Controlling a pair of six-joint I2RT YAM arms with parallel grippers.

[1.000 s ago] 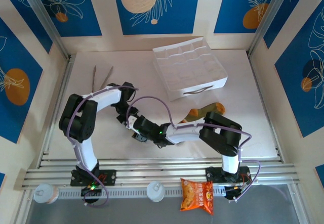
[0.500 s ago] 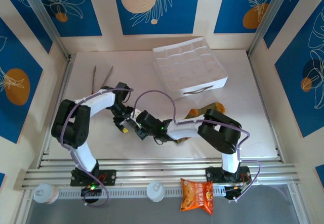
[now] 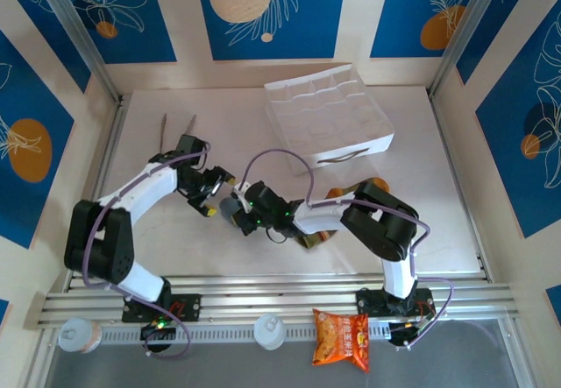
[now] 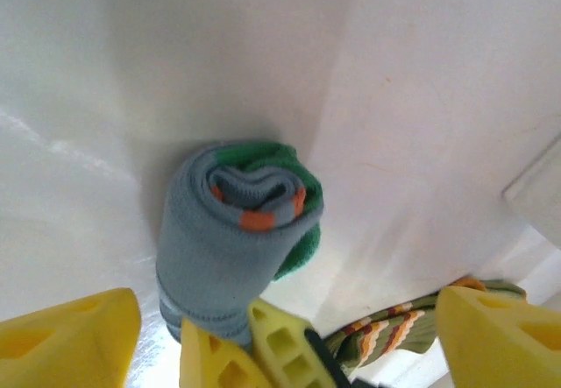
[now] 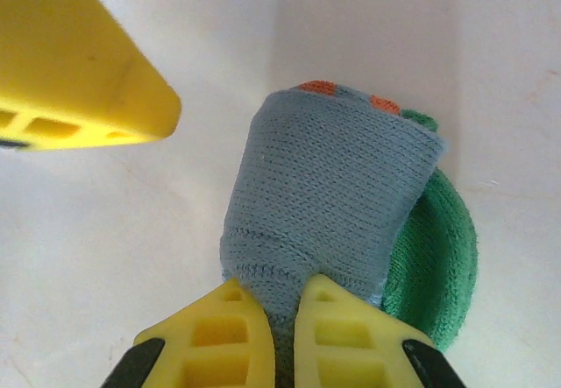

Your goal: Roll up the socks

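The grey sock (image 3: 230, 209) lies rolled into a short tube (image 4: 232, 230) on the white table, its green toe (image 5: 434, 257) and orange cuff showing at the far end. My right gripper (image 5: 280, 305) is shut on the near end of this roll, pinching the knit between both pads (image 4: 263, 353). My left gripper (image 4: 285, 305) stands open, one yellow finger (image 5: 79, 64) on each side of the roll without touching it. In the top view it (image 3: 219, 195) sits just left of the right gripper (image 3: 240, 211). The olive striped sock (image 4: 412, 327) lies flat under the right arm (image 3: 320, 235).
A white divided tray (image 3: 329, 112) stands at the back centre-right. Metal tongs (image 3: 175, 130) lie at the back left. An orange snack packet (image 3: 342, 337) rests on the front rail, off the table.
My left gripper opened and let go of the grey roll. My right gripper shut on the roll's near end. My left gripper rose and shifted left.
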